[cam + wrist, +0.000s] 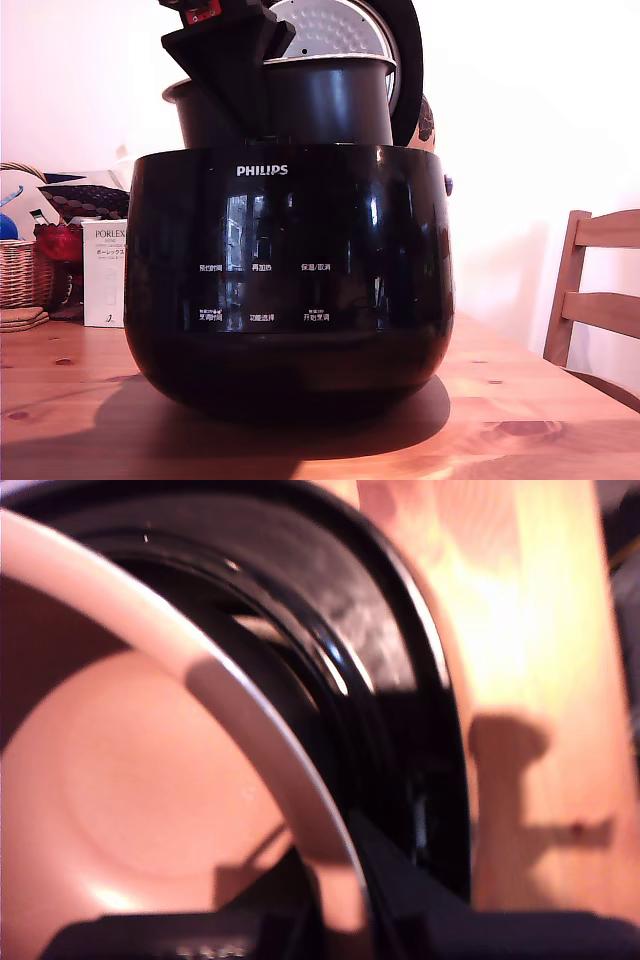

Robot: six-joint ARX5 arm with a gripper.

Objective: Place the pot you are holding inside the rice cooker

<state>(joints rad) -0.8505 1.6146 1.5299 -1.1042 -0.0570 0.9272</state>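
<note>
The rice cooker [288,280] sits on the wooden tabletop [520,410], close to its front edge in the exterior view, its glossy black body showing PHILIPS and white button labels. Its round lid [375,40] stands open behind, the dimpled silver inner plate facing forward.

The pot [320,105] is part way down in the cooker's mouth: its dark matte wall and flared rim stand well above the cooker's top edge, and it looks slightly tilted, the rim higher toward the exterior view's right. The gripper [235,80] comes down from above on the exterior view's left side of the pot and is clamped over the rim there, one dark finger lying against the outside wall.

In the wrist view the pot's pale rim [250,710] arcs across the frame, with its smooth interior [120,800] below, washed pinkish by the light. Just outside the rim runs the cooker's shiny black top ring [400,700], with a dark gap between the two. The gripper's fingers [420,900] straddle the rim.

Toward the tabletop's far edge on the exterior view's left stand a wicker basket [22,270] and a white box [104,272]. A wooden chair [598,300] stands past the tabletop's edge on the exterior view's right.
</note>
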